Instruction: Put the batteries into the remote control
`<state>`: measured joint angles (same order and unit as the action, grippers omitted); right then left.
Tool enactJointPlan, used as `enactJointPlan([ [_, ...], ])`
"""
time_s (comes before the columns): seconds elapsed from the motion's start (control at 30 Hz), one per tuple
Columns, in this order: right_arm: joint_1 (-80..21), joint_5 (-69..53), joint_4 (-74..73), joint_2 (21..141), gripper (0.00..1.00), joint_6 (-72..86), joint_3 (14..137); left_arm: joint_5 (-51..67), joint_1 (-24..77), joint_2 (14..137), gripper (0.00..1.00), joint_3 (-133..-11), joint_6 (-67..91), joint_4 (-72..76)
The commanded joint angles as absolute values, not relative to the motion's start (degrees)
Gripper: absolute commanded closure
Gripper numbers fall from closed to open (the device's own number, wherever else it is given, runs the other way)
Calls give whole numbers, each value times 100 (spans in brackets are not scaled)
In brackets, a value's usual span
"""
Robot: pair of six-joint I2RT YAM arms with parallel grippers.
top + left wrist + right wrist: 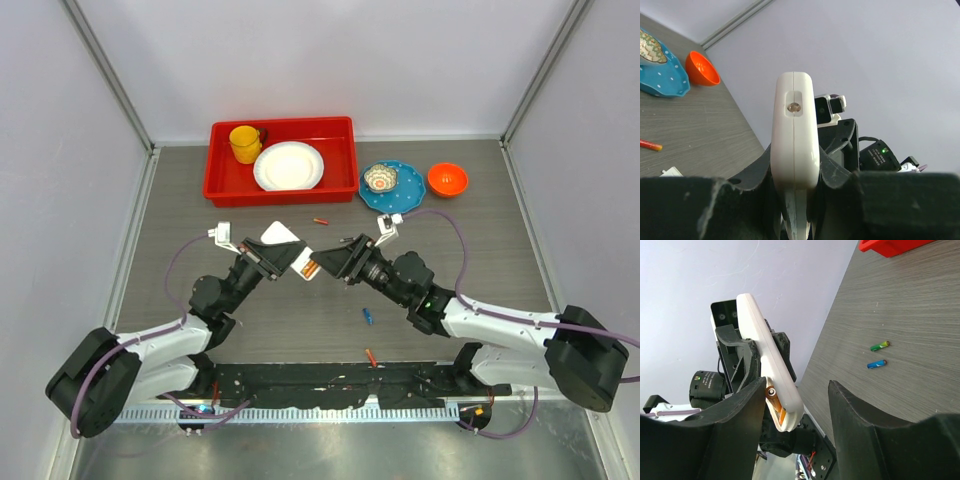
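Note:
My left gripper is shut on the white remote control and holds it off the table; in the left wrist view the remote stands edge-on between the fingers. An orange battery sits in the remote's open end, which also shows in the right wrist view. My right gripper is open, and the remote's end lies between its jaws beside the left finger. Loose batteries lie on the table: red, blue, orange-red, and green.
A red tray at the back holds a yellow cup and a white plate. A blue plate and an orange bowl stand to its right. The remote's far end shows behind the left gripper.

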<state>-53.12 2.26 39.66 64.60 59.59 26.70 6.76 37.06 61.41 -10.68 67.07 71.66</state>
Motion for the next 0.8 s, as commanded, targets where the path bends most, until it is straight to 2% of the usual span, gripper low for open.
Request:
enactJointPlan([
  [0.0, -5300, 79, 3999, 6627, 45, 5941, 2865, 580, 3718, 5933, 100, -1195, 6741, 7682],
  [0.2, -5300, -140, 4096, 6680, 51, 5985, 2786, 492, 3718, 5827, 100, -1195, 6732, 7603],
  [0.5, -5300, -220, 4342, 6776, 53, 6091, 2646, -121, 3718, 5731, 100, -1195, 6847, 7594],
  [0.77, -5300, -299, 4394, 6847, 56, 6073, 2698, -18, 3718, 5818, 100, -1292, 7022, 7717],
])
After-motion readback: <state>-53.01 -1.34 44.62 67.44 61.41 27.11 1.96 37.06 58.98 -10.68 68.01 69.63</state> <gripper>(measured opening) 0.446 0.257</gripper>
